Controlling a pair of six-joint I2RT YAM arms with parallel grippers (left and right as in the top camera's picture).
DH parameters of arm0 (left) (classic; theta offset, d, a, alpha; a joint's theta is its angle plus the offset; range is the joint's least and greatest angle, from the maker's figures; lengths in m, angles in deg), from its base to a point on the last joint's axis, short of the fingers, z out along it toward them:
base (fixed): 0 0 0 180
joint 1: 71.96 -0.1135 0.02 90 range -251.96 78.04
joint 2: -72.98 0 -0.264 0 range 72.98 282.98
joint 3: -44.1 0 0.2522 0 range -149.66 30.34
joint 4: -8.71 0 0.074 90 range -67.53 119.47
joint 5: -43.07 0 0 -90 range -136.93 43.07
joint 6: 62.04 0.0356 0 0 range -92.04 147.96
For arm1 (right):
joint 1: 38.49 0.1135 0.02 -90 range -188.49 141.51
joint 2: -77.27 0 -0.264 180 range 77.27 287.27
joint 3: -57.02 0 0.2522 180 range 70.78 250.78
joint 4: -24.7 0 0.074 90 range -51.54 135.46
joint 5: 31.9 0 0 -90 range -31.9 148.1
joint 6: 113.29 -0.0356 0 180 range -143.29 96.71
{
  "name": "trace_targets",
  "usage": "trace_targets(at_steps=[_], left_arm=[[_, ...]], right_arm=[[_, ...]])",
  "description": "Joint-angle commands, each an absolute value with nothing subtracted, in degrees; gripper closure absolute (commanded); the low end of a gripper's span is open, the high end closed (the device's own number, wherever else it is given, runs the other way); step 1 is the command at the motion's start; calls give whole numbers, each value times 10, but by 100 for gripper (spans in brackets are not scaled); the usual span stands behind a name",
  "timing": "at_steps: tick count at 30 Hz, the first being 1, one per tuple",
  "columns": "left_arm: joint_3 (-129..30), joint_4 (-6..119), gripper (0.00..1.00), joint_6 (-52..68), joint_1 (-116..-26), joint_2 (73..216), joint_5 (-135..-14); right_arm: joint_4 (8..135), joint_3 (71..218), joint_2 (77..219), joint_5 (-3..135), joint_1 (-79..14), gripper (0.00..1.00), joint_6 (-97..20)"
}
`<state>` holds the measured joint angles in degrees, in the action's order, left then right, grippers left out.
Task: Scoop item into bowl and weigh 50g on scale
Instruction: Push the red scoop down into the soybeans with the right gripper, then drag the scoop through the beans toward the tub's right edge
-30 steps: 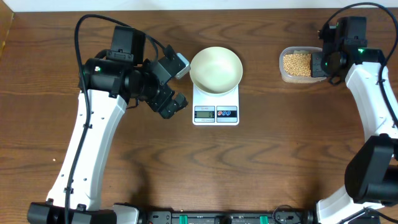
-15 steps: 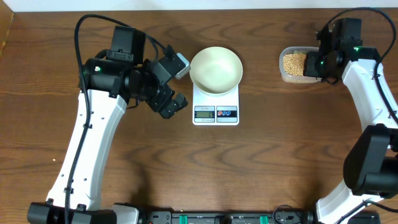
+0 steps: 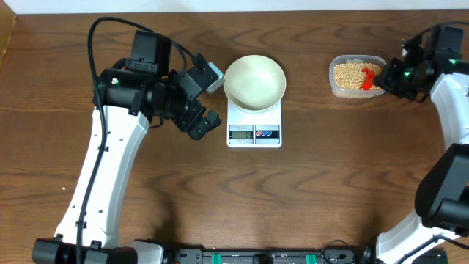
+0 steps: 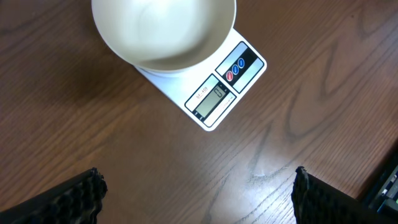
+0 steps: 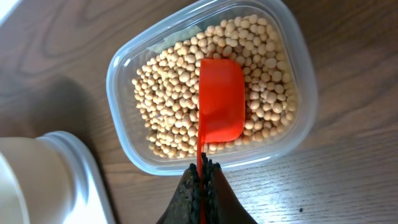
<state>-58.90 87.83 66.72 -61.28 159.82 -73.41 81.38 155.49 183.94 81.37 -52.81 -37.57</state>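
Your right gripper (image 5: 200,177) swung toward 3 o'clock, clenching the red scoop (image 5: 221,99) above soybeans (image 5: 168,106) within the tub (image 5: 118,74) rim; left gripper (image 4: 196,190) still open.

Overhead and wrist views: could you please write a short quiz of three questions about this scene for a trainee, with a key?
1. True or false: the bowl on the scale is empty.
2. Choose: the right gripper holds a red scoop whose head is A in the bowl, B over the beans in the clear tub, C beside the scale.
3. Short answer: which gripper stands open?
Key: 1 true; 2 B; 3 the left gripper.
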Motion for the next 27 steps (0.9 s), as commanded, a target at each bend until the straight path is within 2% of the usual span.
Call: trace_targets(at_steps=[1, 21, 27], left_arm=[[-587, 879, 2, 662, -611, 1593, -739], [-587, 879, 2, 662, -611, 1593, -739], [-587, 879, 2, 662, -611, 1593, -739]], right_arm=[[818, 1561, 1854, 870, -542, 99, -395], [794, 1561, 1906, 903, -548, 99, -422], [785, 1561, 1905, 968, -563, 99, -430]])
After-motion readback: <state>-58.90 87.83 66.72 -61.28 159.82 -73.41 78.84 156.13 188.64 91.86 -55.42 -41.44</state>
